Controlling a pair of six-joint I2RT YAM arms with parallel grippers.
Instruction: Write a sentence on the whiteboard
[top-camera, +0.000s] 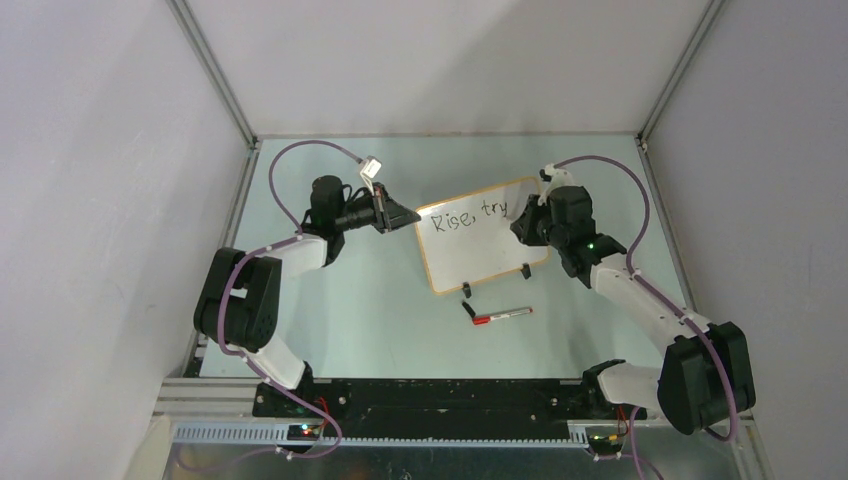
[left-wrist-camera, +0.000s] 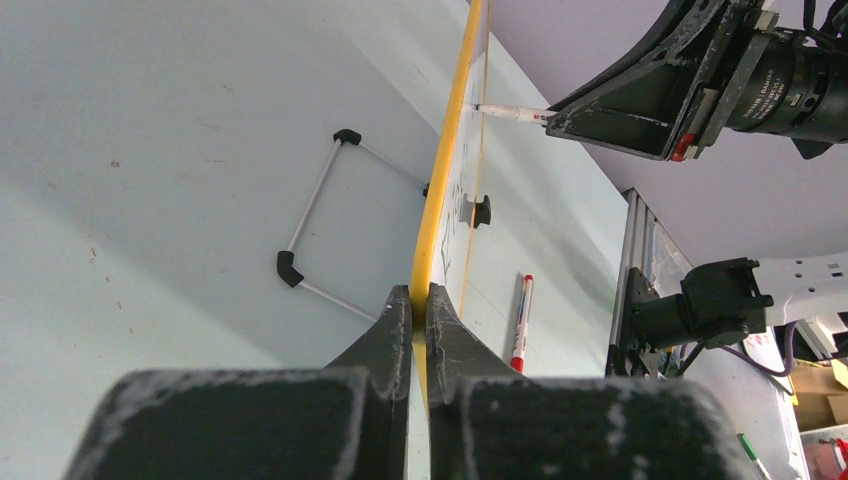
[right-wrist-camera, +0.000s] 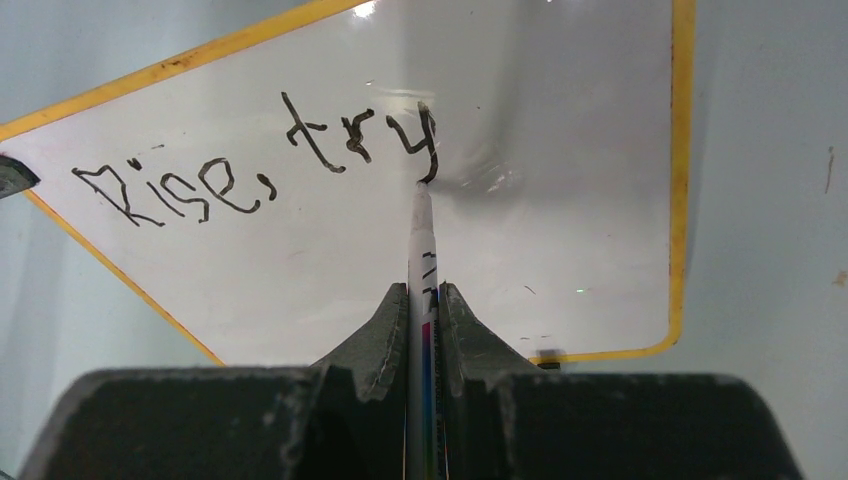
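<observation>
Colours: whiteboard (right-wrist-camera: 560, 230) white, yellow frame; sentence (right-wrist-camera: 260, 165) black.
Marker (right-wrist-camera: 421, 220) in the black right gripper (right-wrist-camera: 424, 292): white; table (right-wrist-camera: 765, 200) around pale green.

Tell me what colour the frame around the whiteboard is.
Yellow-orange. The frame of the whiteboard shows best in the right wrist view.

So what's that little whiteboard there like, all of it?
The whiteboard is a small glossy white rectangle with a thin yellow-orange frame, rounded corners and two black clip feet on its near edge. It sits mid-table, seemingly propped at a tilt. "Rise, try" is handwritten across the top in black. The left gripper pinches its left end; the marker in the right gripper touches the last y.
</observation>
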